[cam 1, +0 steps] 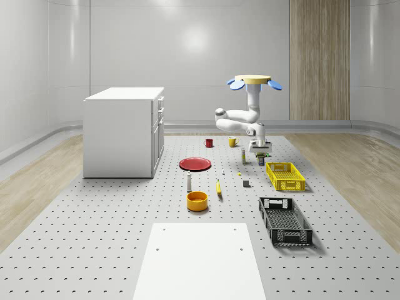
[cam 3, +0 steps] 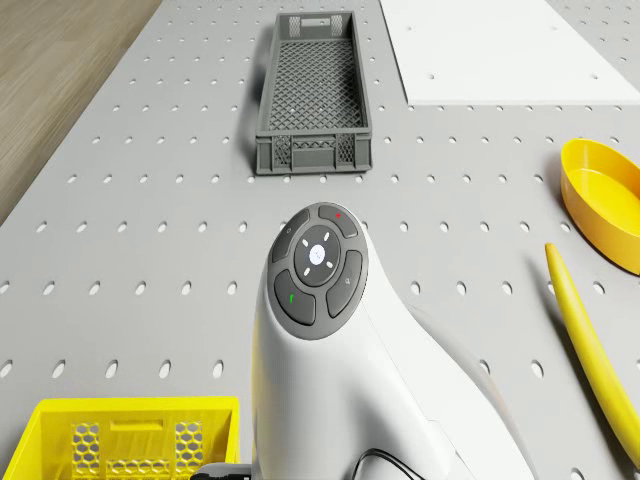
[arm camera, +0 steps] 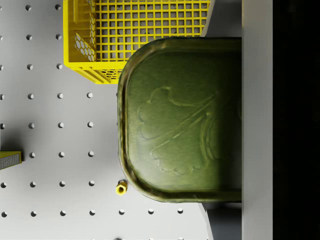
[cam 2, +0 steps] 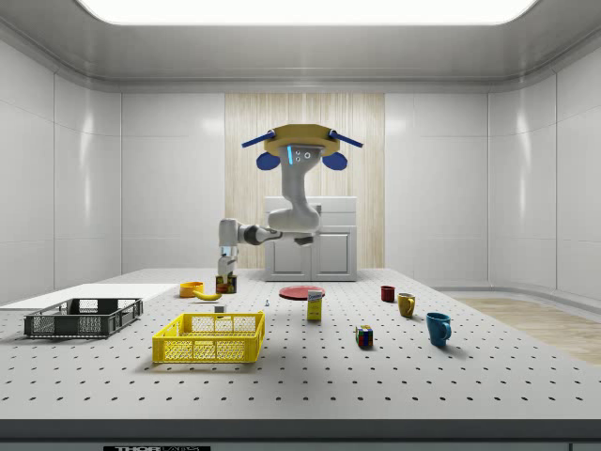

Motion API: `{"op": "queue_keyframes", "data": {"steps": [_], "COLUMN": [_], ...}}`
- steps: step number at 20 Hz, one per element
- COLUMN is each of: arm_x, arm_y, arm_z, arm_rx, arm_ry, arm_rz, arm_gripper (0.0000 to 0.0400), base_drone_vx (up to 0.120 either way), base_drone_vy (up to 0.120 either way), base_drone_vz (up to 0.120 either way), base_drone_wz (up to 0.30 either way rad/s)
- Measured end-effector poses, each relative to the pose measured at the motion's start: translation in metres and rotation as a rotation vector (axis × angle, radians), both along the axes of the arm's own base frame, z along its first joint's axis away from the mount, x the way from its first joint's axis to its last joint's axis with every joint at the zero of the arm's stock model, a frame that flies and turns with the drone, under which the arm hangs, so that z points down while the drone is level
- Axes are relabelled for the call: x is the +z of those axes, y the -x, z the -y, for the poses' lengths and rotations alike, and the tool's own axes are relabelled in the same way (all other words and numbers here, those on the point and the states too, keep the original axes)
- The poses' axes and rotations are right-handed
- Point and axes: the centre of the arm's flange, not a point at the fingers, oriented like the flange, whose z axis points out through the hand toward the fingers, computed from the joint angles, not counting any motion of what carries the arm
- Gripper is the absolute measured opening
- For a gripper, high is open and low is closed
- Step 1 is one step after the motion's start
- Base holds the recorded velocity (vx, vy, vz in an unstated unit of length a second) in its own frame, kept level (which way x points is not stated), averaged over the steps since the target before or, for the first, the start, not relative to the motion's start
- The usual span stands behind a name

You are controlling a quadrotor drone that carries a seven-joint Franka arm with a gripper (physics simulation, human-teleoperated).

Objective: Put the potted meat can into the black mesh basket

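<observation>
The wrist view shows the can [arm camera: 182, 120] clamped in the claw [arm camera: 250, 120], above the yellow basket's [arm camera: 135, 35] end; the side view shows the drone [cam 2: 300, 146] hovering over the table [cam 2: 394, 376]; the black basket [cam 1: 285, 220] lies past the yellow one, near the table's edge.

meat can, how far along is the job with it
Done: the claw has the meat can gripped; the wrist view shows its lid up close between the fingers, and it seems lifted off the table. In hand: the drone hovers with the can beside the yellow basket's far end. Left: carry it past that basket to the black basket, which sits nearer the camera, and release it inside.
</observation>
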Motion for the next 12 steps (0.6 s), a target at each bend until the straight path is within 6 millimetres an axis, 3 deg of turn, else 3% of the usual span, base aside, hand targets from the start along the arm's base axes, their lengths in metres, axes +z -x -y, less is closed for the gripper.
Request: {"op": "queue_keyframes", "data": {"steps": [2,6,9,12], "arm_x": [0.0000,0.0000,0.0000,0.0000], "arm_y": [0.0000,0.0000,0.0000,0.0000], "arm_z": [0.0000,0.0000,0.0000,0.0000], "arm_rx": [0.000,0.000,0.000,0.000], "arm_ry": [0.000,0.000,0.000,0.000], "arm_rz": [0.000,0.000,0.000,0.000], "arm_gripper": [0.0285,0.0285,0.0285,0.0285], "base_drone_vx": [0.120,0.120,0.120,0.120], "base_drone_vy": [0.100,0.000,0.107,0.013], "base_drone_vz": [0.000,0.000,0.000,0.000], "base_drone_wz": [0.000,0.000,0.000,0.000]}}
